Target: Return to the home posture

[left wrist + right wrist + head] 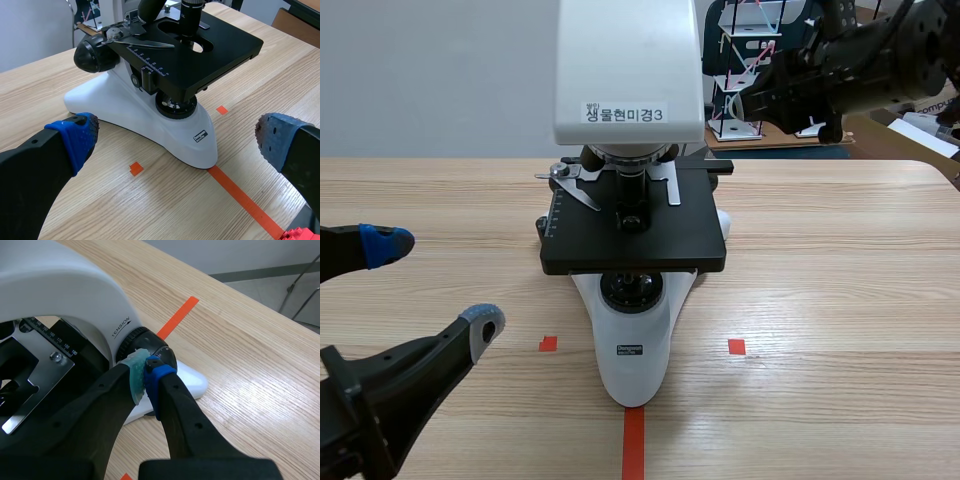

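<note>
Your right hand [145,377] carries the bigger risk. Its two pads are pressed together with nothing between them, and the tips are in the air beside the head of the microscope, well above the black focus knob [141,340]. In the scene view this hand is raised at about 1 o'clock from the instrument. If you swing the arm home sideways at once, I think the tips may catch the head, or push the microscope across the worktop [840,300]. Better to draw straight back first. Your left hand [435,285] is spread wide and holds nothing, low at 8 o'clock from the microscope and apart from its white base. Here the danger is small, but a wide arc toward the middle could brush the stage [220,50].
</note>
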Robot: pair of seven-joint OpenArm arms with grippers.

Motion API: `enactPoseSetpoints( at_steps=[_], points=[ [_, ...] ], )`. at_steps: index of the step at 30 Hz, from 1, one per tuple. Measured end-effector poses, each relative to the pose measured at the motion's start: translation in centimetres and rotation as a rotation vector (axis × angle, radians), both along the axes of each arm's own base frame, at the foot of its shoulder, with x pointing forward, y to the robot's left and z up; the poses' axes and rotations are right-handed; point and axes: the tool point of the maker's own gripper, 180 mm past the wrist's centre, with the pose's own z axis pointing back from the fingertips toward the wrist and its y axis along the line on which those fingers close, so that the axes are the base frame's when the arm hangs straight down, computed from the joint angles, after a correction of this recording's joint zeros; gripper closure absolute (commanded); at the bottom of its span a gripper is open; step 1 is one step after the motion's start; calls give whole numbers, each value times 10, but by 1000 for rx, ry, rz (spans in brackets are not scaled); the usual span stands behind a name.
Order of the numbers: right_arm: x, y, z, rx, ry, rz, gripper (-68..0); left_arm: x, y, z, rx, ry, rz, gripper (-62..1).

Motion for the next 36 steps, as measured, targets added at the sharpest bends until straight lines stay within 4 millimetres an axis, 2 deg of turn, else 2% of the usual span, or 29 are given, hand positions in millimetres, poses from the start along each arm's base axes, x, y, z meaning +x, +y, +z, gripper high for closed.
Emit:
enactPoseSetpoints(
  at_steps=[3,8,14,17,24,31,36],
  points=[
    [-1,-3,-3,8,-1,-9,-53,0,0,0,0,0,0,-623],
    [-3,-17,6,48,-73,-39,-291,0,0,0,0,0,0,-623],
    [-27,-41,17,101,-189,-71,-487,0,0,0,0,0,0,-623],
    [-47,-51,22,123,-263,-80,-554,0,0,0,0,0,0,-623],
    [-101,-66,24,108,-390,-103,-593,0,0,0,0,0,0,-623],
    [-156,-55,36,56,-518,-22,-594,0,0,0,1,0,0,-623],
    [-185,-51,23,36,-475,8,-594,0,0,0,3,0,-1,-623]
  ],
)
